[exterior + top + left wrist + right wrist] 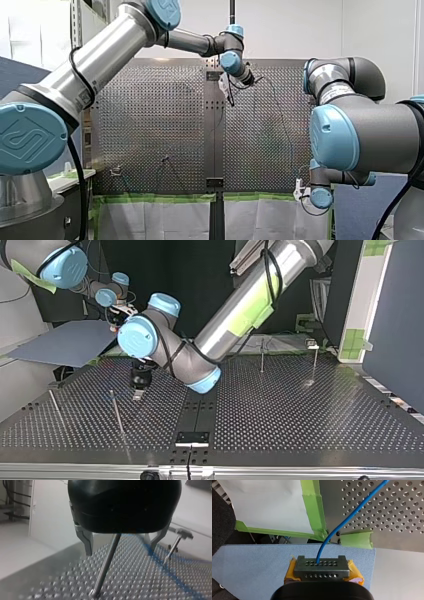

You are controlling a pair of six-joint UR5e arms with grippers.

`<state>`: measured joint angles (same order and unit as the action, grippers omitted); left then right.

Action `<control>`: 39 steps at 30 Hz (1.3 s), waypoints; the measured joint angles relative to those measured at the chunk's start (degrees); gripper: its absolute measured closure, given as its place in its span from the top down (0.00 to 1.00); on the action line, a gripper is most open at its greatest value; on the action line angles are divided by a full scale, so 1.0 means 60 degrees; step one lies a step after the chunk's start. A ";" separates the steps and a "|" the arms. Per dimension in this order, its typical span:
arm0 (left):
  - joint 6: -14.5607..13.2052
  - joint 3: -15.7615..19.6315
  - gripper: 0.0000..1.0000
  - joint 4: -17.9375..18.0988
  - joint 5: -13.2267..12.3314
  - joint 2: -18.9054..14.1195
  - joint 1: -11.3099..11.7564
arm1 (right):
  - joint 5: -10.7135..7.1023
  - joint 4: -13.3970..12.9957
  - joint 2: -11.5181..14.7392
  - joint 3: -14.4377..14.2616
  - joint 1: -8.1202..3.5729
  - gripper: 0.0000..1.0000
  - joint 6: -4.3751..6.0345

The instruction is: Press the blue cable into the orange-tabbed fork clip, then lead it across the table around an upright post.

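My left pincer (119,552) is released. Its two metal fingers (86,542) hang spread apart below the black body, just above the perforated metal worktop (140,587). A slim upright metal post (106,565) stands in the gap between them, nearer to one finger and touching neither as far as I can see. The thin blue cable (165,565) runs over the worktop past the other finger, and I cannot tell whether it touches that finger. Beyond that finger a second metal post with a flat head (178,541) shows tilted in the left wrist view. In the top view my left arm comes in from the upper right and reaches past the middle, so this pincer hangs over the view's left half of the worktop.

My right pincer (322,563) is clenched on the blue cable. The cable comes out at a drilled metal plate (322,571) set between the yellow pads (355,573). From there it leads away onto the worktop, passing just beside a curled strip of green tape (357,540) at the worktop's edge. This pincer is off the worktop, over a blue-grey sheet (257,567). In the front view it sits by the worktop's lower right edge. From there the cable climbs as a fine line through the right half toward my left pincer at the far middle.
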<state>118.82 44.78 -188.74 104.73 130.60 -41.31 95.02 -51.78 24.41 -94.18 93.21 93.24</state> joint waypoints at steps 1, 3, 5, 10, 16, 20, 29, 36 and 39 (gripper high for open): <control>0.0004 -0.0014 0.98 0.0054 -0.0002 0.0022 0.0054 | 0.0000 0.0000 0.0000 0.0000 0.0000 0.00 0.0001; 0.0010 -0.0037 0.98 0.0205 0.0003 0.0048 0.0162 | 0.0000 -0.0005 -0.0001 0.0000 0.0000 0.00 0.0003; 0.0012 -0.0047 0.98 0.0394 0.0043 0.0061 0.0255 | -0.0001 -0.0010 -0.0001 -0.0001 0.0000 0.00 0.0004; -0.0006 -0.0057 0.98 0.0817 0.0174 0.0063 0.0409 | 0.0000 -0.0013 -0.0002 -0.0001 0.0001 0.00 0.0004; -0.0009 -0.0218 0.98 0.1418 0.0283 0.0064 0.0456 | 0.0000 -0.0012 -0.0008 0.0000 0.0020 0.00 0.0005; 0.0004 -0.0564 0.98 0.1678 0.0492 0.0065 0.0397 | 0.0004 -0.0021 -0.0014 0.0000 0.0039 0.00 0.0004; 0.0200 -0.1178 0.98 0.1825 0.0674 0.0072 0.0383 | 0.0001 -0.0015 -0.0026 0.0000 0.0082 0.00 0.0004; 0.0552 -0.1414 0.98 0.2010 0.0445 0.0306 0.0438 | 0.0001 -0.0015 -0.0030 0.0000 0.0099 0.00 0.0004; 0.0685 -0.1619 0.98 0.2014 0.0294 0.0525 0.0438 | 0.0000 -0.0002 -0.0031 -0.0001 0.0100 0.00 0.0005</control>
<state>122.93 35.06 -176.65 106.49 133.74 -38.68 95.02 -51.79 24.23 -94.19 93.81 93.27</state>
